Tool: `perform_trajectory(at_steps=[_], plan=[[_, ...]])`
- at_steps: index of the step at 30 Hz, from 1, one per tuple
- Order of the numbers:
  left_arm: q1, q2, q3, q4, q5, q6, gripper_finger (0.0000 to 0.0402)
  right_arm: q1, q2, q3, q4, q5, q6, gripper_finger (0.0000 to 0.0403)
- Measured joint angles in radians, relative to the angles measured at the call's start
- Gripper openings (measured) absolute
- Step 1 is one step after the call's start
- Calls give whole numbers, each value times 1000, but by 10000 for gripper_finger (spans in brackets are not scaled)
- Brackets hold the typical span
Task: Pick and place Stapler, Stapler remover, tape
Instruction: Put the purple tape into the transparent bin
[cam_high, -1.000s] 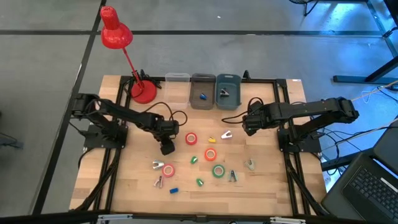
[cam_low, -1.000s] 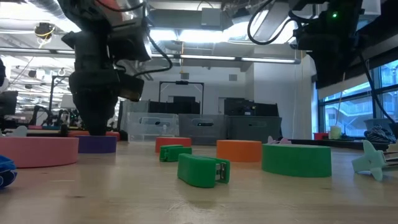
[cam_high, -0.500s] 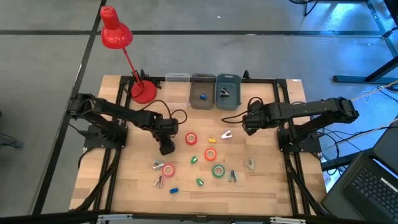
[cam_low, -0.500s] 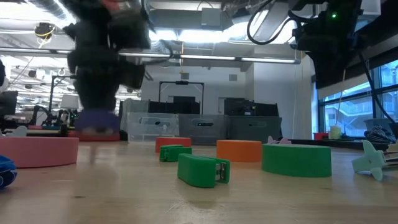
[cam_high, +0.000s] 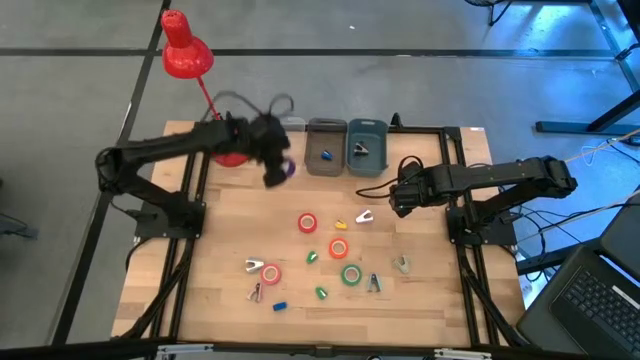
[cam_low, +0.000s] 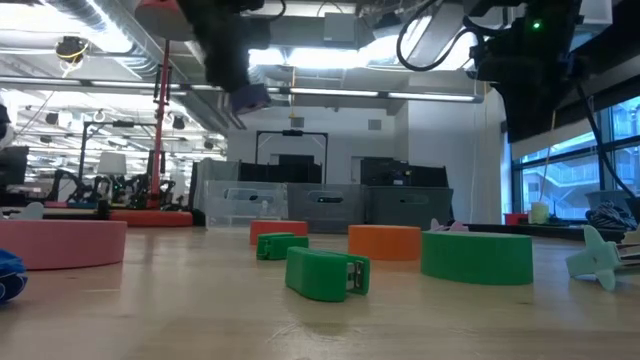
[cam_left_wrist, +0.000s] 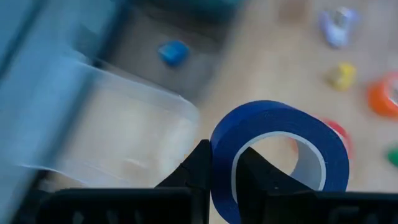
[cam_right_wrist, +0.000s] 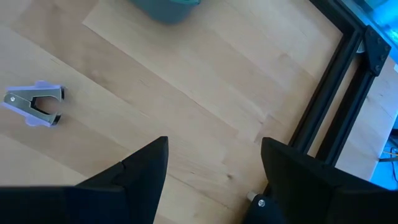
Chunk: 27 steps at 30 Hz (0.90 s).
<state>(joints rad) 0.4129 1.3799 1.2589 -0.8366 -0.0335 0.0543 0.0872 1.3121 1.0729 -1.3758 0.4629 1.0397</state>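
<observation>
In hand: left gripper (cam_left_wrist: 225, 168) pinching purple tape (cam_high: 285, 168), aloft near clear bin (cam_high: 288, 125).
Right gripper (cam_right_wrist: 211, 158): spread, idle.
Binned: two items.
Left: most items on counter (cam_high: 440, 290).

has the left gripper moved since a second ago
Yes. The left gripper, shut on a purple tape roll, has lifted off the table and swung from beside the red tape roll toward the clear bin.

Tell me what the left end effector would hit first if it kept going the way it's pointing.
Likely the clear bin, just ahead of the left end effector and the purple tape roll it grips; how far it lies is hard to judge.
</observation>
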Motion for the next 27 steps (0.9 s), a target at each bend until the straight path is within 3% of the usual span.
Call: perform_trajectory(at_steps=[6, 10, 19, 27], plan=[[204, 114, 165, 6, 1, 128, 32, 0, 0, 0, 0, -10, 0, 259], [283, 226, 235, 5, 31, 187, 32, 0, 0, 0, -1, -11, 0, 259], [346, 474, 291, 15, 2, 248, 32, 0, 0, 0, -5, -10, 0, 259], [370, 598, 292, 46, -40, 267, 32, 0, 0, 0, -5, -3, -7, 258]])
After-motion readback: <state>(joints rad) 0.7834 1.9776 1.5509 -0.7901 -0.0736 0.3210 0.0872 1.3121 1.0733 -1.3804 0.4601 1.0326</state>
